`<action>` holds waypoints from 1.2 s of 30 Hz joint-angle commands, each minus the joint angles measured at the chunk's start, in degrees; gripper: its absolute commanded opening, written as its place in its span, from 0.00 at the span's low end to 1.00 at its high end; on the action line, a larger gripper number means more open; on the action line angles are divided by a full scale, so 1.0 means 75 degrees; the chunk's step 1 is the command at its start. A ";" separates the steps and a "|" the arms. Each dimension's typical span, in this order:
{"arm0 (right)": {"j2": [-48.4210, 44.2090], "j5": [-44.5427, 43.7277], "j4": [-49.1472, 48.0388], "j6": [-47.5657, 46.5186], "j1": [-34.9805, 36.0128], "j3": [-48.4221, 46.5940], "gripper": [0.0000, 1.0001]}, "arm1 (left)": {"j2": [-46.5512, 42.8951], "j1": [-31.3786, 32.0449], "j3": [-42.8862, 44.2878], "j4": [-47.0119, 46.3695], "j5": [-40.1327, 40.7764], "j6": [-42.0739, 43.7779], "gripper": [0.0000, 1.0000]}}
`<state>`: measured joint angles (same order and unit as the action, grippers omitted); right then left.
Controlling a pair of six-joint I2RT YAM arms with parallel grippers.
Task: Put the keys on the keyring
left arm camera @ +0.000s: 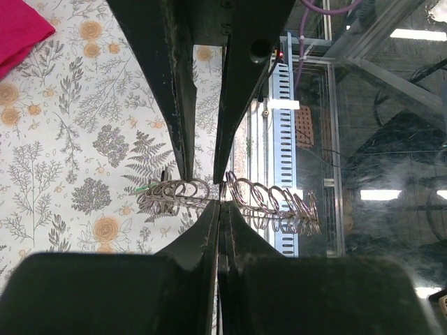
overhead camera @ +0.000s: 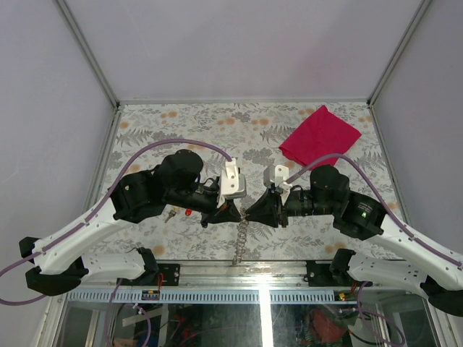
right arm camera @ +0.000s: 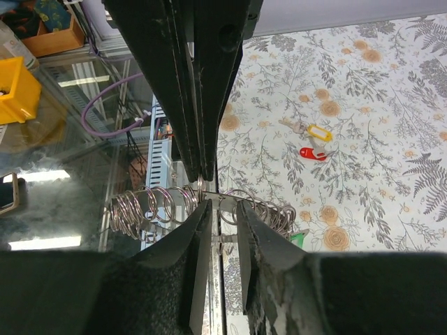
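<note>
**A:** Count?

**B:** Two keys: yellow key (right arm camera: 318, 131) and red key (right arm camera: 311, 153). One keyring chain (right arm camera: 150, 206), a string of linked split rings that overlap too much to count. One green tag (right arm camera: 298, 239) at its end. One red cloth (overhead camera: 320, 136).

**A:** Grippers?

**B:** Left gripper (left arm camera: 220, 209) is pinched tight on the keyring chain. Right gripper (right arm camera: 223, 209) meets it tip to tip, jaws a narrow gap apart with one ring loop between them. Can't tell if the pads touch it.

**A:** Where are the two keys?

**B:** On the floral table (overhead camera: 181, 123), just beside each other. They're well apart from both grippers, out on the left gripper's side. Neither is on a ring.

**A:** Obstructions?

**B:** Left arm (overhead camera: 137, 191) overhangs them in the top view. The chain hangs from the pinch toward the near table edge. The cloth lies beyond the right gripper, well apart.
</note>
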<state>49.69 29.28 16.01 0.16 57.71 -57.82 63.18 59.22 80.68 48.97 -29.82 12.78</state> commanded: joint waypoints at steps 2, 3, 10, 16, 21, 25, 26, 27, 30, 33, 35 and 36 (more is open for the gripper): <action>-0.0111 0.0483 -0.0408 -0.0010 0.0029 -0.0214 0.29 | -0.0115 0.0024 0.0351 -0.0235 -0.0024 0.0097 0.00; -0.0107 0.0499 -0.0420 0.0000 0.0036 -0.0199 0.30 | -0.0105 0.0017 0.0357 -0.0235 -0.0025 0.0090 0.00; -0.0069 0.0514 -0.0568 0.0094 0.0028 -0.0134 0.31 | -0.0087 0.0024 0.0351 -0.0229 -0.0027 0.0102 0.00; -0.0029 0.0610 -0.0593 0.0103 0.0028 -0.0108 0.30 | -0.0065 0.0022 0.0391 -0.0233 -0.0013 0.0112 0.00; 0.0001 0.0549 -0.0669 0.0124 0.0032 -0.0091 0.30 | -0.0046 0.0026 0.0408 -0.0236 -0.0031 0.0113 0.00; 0.0064 0.0426 -0.0737 0.0164 0.0031 -0.0065 0.28 | -0.0026 0.0017 0.0431 -0.0233 -0.0050 0.0105 0.00; 0.0092 0.0421 -0.0744 0.0174 0.0028 -0.0061 0.27 | -0.0029 0.0025 0.0439 -0.0229 -0.0051 0.0102 0.00; 0.0104 0.0421 -0.0749 0.0178 0.0031 -0.0060 0.26 | -0.0024 0.0023 0.0441 -0.0233 -0.0053 0.0101 0.00; 0.0156 0.0441 -0.0794 0.0219 0.0029 -0.0066 0.26 | -0.0016 0.0020 0.0437 -0.0235 -0.0064 0.0105 0.00; 0.0205 0.0487 -0.0850 0.0255 0.0031 -0.0063 0.25 | -0.0008 0.0025 0.0445 -0.0236 -0.0072 0.0098 0.00; 0.0242 0.0541 -0.0885 0.0271 0.0028 -0.0065 0.24 | -0.0004 0.0019 0.0434 -0.0236 -0.0067 0.0096 0.00; 0.0261 0.0563 -0.0892 0.0270 0.0035 -0.0068 0.24 | -0.0003 0.0023 0.0442 -0.0236 -0.0074 0.0092 0.00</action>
<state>51.03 32.51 12.97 1.48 57.71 -57.80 63.35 59.27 81.62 49.80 -30.13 12.80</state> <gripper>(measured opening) 0.244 0.010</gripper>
